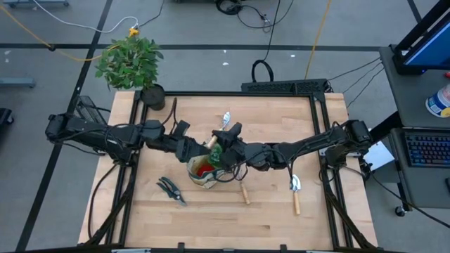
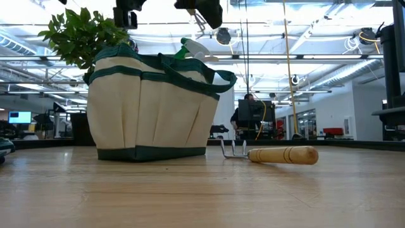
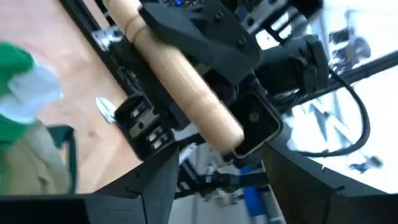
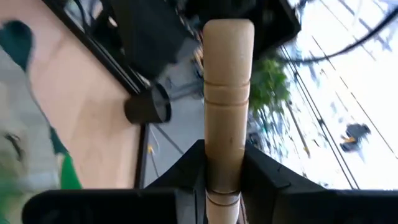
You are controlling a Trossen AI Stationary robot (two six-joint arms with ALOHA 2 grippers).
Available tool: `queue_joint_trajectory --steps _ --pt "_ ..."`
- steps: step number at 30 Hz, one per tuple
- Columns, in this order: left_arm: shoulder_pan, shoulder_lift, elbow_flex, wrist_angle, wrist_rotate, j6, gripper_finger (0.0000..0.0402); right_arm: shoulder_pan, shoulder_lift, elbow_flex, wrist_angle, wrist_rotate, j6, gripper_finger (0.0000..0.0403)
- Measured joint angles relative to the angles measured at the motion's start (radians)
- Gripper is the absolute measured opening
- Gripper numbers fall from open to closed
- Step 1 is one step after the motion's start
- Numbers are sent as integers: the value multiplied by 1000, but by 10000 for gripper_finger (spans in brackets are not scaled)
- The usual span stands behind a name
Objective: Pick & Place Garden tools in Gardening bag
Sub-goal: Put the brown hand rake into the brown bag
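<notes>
Above the beige gardening bag (image 1: 200,176) (image 2: 149,104) both grippers meet around a wooden-handled silver trowel (image 1: 225,119). My right gripper (image 4: 224,180) (image 1: 230,139) is shut on its wooden handle. My left gripper (image 3: 221,162) (image 1: 199,146) stands open, its fingers on either side of the handle's rounded free end (image 3: 231,134) without touching it. In the bag are red gloves (image 1: 202,169), and a green spray bottle (image 2: 192,49) sticks out of its top. My right gripper pinches the trowel's wooden handle (image 4: 224,163) between its two fingers, partway along the handle, below the rounded free end (image 4: 228,31). The fingers come in level from the table's right side and lie across the handle. The trowel is lifted clear above the bag.
On the table near the bag lie black pruning shears (image 1: 171,190), a wooden-handled rake (image 2: 272,154) (image 1: 244,191) and a second trowel (image 1: 296,191). A potted green plant (image 1: 130,60) stands at the far left corner in a black pot (image 1: 152,96). Bare wood lies along the near edge.
</notes>
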Motion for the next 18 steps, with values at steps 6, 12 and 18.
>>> queue_joint_trajectory --steps 6,12,18 --pt "29 -74 0 -156 -1 182 228 -1 -19 0 20 94 1 61" --pt "34 -153 0 -311 -60 372 223 -1 -71 0 29 132 84 61" --pt "30 -218 0 -474 -114 491 223 11 -150 0 20 59 382 61"
